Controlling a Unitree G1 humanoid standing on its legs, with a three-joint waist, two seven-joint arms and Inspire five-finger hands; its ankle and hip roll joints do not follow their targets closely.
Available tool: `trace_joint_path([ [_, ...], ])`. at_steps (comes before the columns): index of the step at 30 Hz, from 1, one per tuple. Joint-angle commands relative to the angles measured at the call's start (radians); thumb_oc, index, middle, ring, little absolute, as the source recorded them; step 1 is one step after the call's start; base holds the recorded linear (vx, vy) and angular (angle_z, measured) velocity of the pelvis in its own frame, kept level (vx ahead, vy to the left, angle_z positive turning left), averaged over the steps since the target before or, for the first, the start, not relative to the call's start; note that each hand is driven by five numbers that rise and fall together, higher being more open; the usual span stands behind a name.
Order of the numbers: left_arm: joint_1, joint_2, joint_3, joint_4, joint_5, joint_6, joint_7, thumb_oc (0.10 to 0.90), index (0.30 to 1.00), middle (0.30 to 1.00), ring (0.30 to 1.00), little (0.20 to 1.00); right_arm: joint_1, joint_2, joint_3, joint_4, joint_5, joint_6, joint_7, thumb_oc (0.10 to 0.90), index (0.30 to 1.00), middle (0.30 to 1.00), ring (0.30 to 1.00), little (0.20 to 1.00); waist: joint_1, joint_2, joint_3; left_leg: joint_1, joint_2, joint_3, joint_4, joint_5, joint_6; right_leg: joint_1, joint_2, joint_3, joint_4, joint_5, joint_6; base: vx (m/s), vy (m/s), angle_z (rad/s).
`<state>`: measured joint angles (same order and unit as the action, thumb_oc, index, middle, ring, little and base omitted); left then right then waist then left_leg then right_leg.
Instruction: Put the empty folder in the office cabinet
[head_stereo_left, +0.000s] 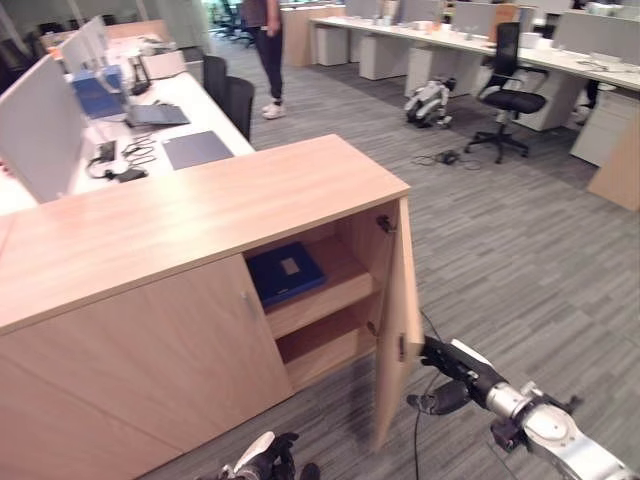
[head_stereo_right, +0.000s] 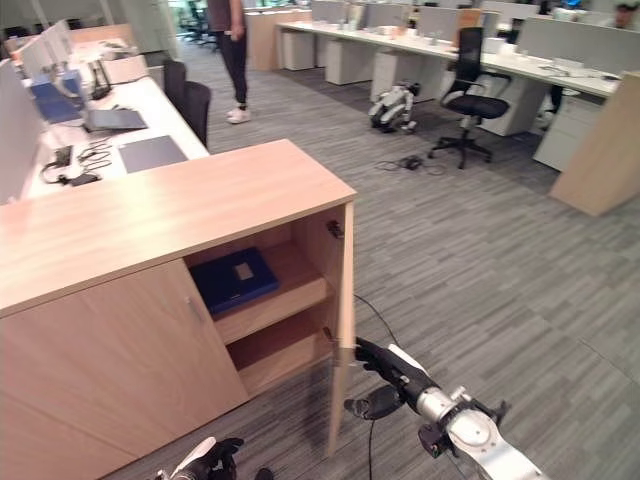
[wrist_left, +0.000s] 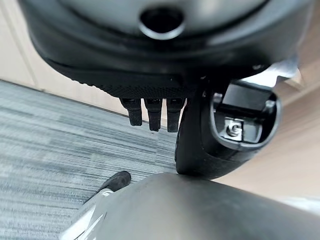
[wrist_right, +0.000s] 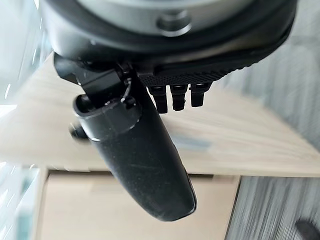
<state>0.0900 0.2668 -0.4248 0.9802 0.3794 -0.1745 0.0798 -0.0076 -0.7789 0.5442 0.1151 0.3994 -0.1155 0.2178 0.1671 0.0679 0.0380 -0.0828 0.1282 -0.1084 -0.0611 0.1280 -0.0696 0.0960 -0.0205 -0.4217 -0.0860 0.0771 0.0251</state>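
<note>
The right hand (head_stereo_left: 452, 372), at lower right, is reaching to the outer edge of the open cabinet door (head_stereo_left: 399, 320), fingers straight and holding nothing. The left hand (head_stereo_left: 265, 460) is hanging at the bottom edge, fingers relaxed. The blue folder (head_stereo_left: 285, 272) is lying on the upper shelf (head_stereo_left: 335, 290) inside the office cabinet (head_stereo_left: 190, 225), centre frame.

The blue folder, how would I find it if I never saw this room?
Look for the long, light wooden cabinet in front, with one door swung open at its right end. Inside are two shelves; the folder lies flat on the upper one. It is dark blue with a pale label, the only thing in there.
</note>
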Motion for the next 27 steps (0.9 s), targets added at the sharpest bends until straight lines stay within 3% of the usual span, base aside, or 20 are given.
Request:
trace_joint_path([
  [1, 0.072, 0.058, -0.090, 0.053, 0.104, 0.004, -0.086, 0.800, 0.900, 0.900, 0.900, 0.900, -0.253, 0.111, -0.029, -0.114, 0.109, -0.114, 0.044, 0.800, 0.900, 0.900, 0.900, 0.900, 0.028, -0.075, 0.134, -0.035, 0.038, 0.204, 0.135, -0.002, -0.097, 0.060, -0.125, -0.026, 0.004, -0.146, 0.106, -0.28, 0.084, 1.33],
  [3, 0.081, 0.086, -0.098, 0.018, 0.136, -0.014, -0.087, 0.800, 0.900, 0.900, 0.900, 0.900, -0.313, 0.136, 0.003, -0.112, 0.107, -0.119, 0.035, 0.800, 0.900, 0.900, 0.900, 0.900, 0.001, -0.082, 0.130, -0.011, 0.138, 0.499, 0.186, -0.011, -0.082, 0.044, -0.145, -0.112, 0.007, -0.137, 0.102, -0.24, 0.069, 2.05],
  [4, 0.066, 0.093, -0.096, 0.002, 0.120, -0.034, -0.105, 0.800, 0.900, 0.900, 0.900, 0.900, -0.318, 0.170, 0.025, -0.126, 0.105, -0.120, 0.031, 0.800, 0.900, 0.900, 0.900, 0.900, -0.009, -0.086, 0.119, 0.013, 0.156, 0.540, 0.204, -0.045, -0.095, 0.052, -0.143, -0.105, 0.006, -0.160, 0.099, -0.09, 0.016, 1.71],
  [5, 0.062, 0.086, -0.096, 0.008, 0.112, -0.016, -0.084, 0.800, 0.900, 0.900, 0.900, 0.900, -0.364, 0.214, 0.054, -0.113, 0.095, -0.103, 0.018, 0.800, 0.900, 0.900, 0.900, 0.900, 0.002, -0.088, 0.113, 0.019, 0.153, 0.543, 0.232, -0.062, -0.096, 0.059, -0.143, -0.117, 0.006, -0.163, 0.090, 0.00, 0.055, 1.59],
  [6, 0.043, 0.076, -0.069, 0.054, 0.107, 0.009, -0.037, 0.800, 0.900, 0.900, 0.900, 0.900, -0.419, 0.309, 0.081, -0.064, 0.085, -0.095, -0.010, 0.800, 0.900, 0.900, 0.900, 0.900, 0.032, -0.089, 0.096, 0.029, 0.106, 0.469, 0.222, -0.112, -0.094, 0.076, -0.153, -0.163, 0.010, -0.151, 0.080, -0.03, 0.069, 1.11],
  [9, 0.036, 0.072, -0.053, 0.097, 0.103, 0.025, -0.026, 0.800, 0.900, 0.900, 0.900, 0.900, -0.436, 0.355, 0.087, -0.055, 0.098, -0.098, -0.029, 0.800, 0.900, 0.900, 0.900, 0.900, 0.041, -0.085, 0.078, 0.058, 0.078, 0.448, 0.151, -0.115, -0.074, 0.086, -0.149, -0.197, 0.012, -0.146, 0.081, 0.04, 0.093, 1.14],
  [11, 0.025, 0.075, -0.046, 0.138, 0.109, 0.033, -0.013, 0.800, 0.900, 0.900, 0.900, 0.900, -0.446, 0.397, 0.088, -0.051, 0.122, -0.102, -0.039, 0.800, 0.900, 0.900, 0.900, 0.900, 0.049, -0.099, 0.072, 0.066, 0.054, 0.422, 0.108, -0.108, -0.059, 0.096, -0.150, -0.209, 0.019, -0.142, 0.084, 0.10, 0.127, 1.58],
  [13, 0.023, 0.081, -0.047, 0.181, 0.136, 0.049, -0.010, 0.800, 0.900, 0.900, 0.900, 0.900, -0.457, 0.453, 0.074, -0.008, 0.161, -0.109, -0.067, 0.800, 0.900, 0.900, 0.900, 0.900, 0.085, -0.119, 0.075, 0.064, 0.024, 0.397, 0.089, -0.116, -0.034, 0.093, -0.171, -0.232, 0.070, -0.149, 0.091, 0.08, 0.158, 1.23],
  [15, 0.022, 0.083, -0.046, 0.204, 0.158, 0.057, -0.007, 0.800, 0.900, 0.900, 0.900, 0.900, -0.456, 0.479, 0.068, 0.013, 0.161, -0.111, -0.076, 0.800, 0.900, 0.900, 0.900, 0.900, 0.094, -0.121, 0.081, 0.075, 0.004, 0.394, 0.071, -0.127, -0.012, 0.073, -0.204, -0.244, 0.136, -0.149, 0.108, 0.07, 0.247, 0.40],
  [16, 0.020, 0.091, -0.034, 0.219, 0.164, 0.063, -0.008, 0.800, 0.900, 0.900, 0.900, 0.900, -0.453, 0.495, 0.064, 0.055, 0.141, -0.107, -0.083, 0.800, 0.900, 0.900, 0.900, 0.900, 0.092, -0.110, 0.090, 0.097, -0.009, 0.404, 0.050, -0.138, 0.012, 0.027, -0.255, -0.241, 0.259, -0.130, 0.142, 0.07, 0.260, 0.26],
  [17, 0.020, 0.091, -0.033, 0.219, 0.164, 0.063, -0.008, 0.800, 0.900, 0.900, 0.900, 0.900, -0.455, 0.497, 0.064, 0.058, 0.139, -0.108, -0.083, 0.800, 0.900, 0.900, 0.900, 0.900, 0.093, -0.111, 0.090, 0.100, -0.014, 0.406, 0.047, -0.140, 0.016, 0.022, -0.264, -0.237, 0.273, -0.133, 0.148, 0.03, 0.354, 0.03],
  [18, 0.014, 0.095, -0.020, 0.232, 0.167, 0.072, -0.003, 0.800, 0.900, 0.900, 0.900, 0.900, -0.432, 0.505, 0.053, 0.111, 0.083, -0.101, -0.106, 0.800, 0.900, 0.900, 0.900, 0.900, 0.077, -0.102, 0.105, 0.117, -0.029, 0.430, 0.035, -0.134, 0.042, -0.024, -0.330, -0.234, 0.401, -0.067, 0.185, -0.02, 0.195, -0.18],
  [19, 0.014, 0.095, -0.020, 0.232, 0.167, 0.072, -0.003, 0.800, 0.900, 0.900, 0.900, 0.900, -0.432, 0.505, 0.053, 0.112, 0.082, -0.101, -0.106, 0.800, 0.900, 0.900, 0.900, 0.900, 0.078, -0.103, 0.105, 0.117, -0.031, 0.431, 0.034, -0.134, 0.042, -0.026, -0.332, -0.232, 0.404, -0.068, 0.185, -0.01, 0.254, -0.25],
  [20, -0.005, 0.107, -0.011, 0.232, 0.165, 0.078, 0.009, 0.800, 0.900, 0.900, 0.900, 0.900, -0.379, 0.506, 0.031, 0.185, 0.021, -0.092, -0.127, 0.800, 0.900, 0.900, 0.900, 0.900, 0.037, -0.087, 0.126, 0.137, -0.025, 0.417, 0.030, -0.138, 0.049, -0.083, -0.339, -0.138, 0.504, -0.028, 0.218, 0.02, 0.098, -0.01],
  [21, -0.018, 0.113, -0.009, 0.235, 0.159, 0.082, 0.013, 0.800, 0.900, 0.900, 0.900, 0.900, -0.343, 0.508, 0.010, 0.243, -0.005, -0.085, -0.142, 0.800, 0.900, 0.900, 0.900, 0.900, 0.022, -0.087, 0.128, 0.147, -0.028, 0.416, 0.025, -0.142, 0.050, -0.103, -0.327, -0.080, 0.508, -0.037, 0.221, 0.01, 0.098, 0.20],
  [22, -0.019, 0.114, -0.009, 0.235, 0.159, 0.082, 0.013, 0.800, 0.900, 0.900, 0.900, 0.900, -0.344, 0.509, 0.010, 0.245, -0.006, -0.087, -0.143, 0.800, 0.900, 0.900, 0.900, 0.900, 0.024, -0.086, 0.126, 0.143, -0.026, 0.417, 0.026, -0.139, 0.050, -0.105, -0.323, -0.081, 0.502, -0.031, 0.220, 0.07, 0.029, 0.32],
  [23, -0.040, 0.114, -0.005, 0.237, 0.139, 0.081, 0.016, 0.800, 0.900, 0.900, 0.900, 0.900, -0.286, 0.514, -0.028, 0.344, -0.039, -0.072, -0.165, 0.800, 0.900, 0.900, 0.900, 0.900, -0.008, -0.087, 0.126, 0.170, -0.038, 0.403, 0.011, -0.148, 0.049, -0.113, -0.293, -0.007, 0.459, -0.060, 0.210, 0.09, -0.011, 0.11],
  [27, -0.080, 0.104, 0.004, 0.241, 0.090, 0.075, 0.031, 0.800, 0.900, 0.900, 0.900, 0.900, -0.208, 0.520, -0.088, 0.553, -0.141, -0.056, -0.224, 0.800, 0.900, 0.900, 0.900, 0.900, -0.046, -0.095, 0.116, 0.181, -0.042, 0.376, 0.002, -0.152, 0.037, -0.120, -0.252, 0.053, 0.298, -0.073, 0.180, 0.10, -0.057, 0.10],
])
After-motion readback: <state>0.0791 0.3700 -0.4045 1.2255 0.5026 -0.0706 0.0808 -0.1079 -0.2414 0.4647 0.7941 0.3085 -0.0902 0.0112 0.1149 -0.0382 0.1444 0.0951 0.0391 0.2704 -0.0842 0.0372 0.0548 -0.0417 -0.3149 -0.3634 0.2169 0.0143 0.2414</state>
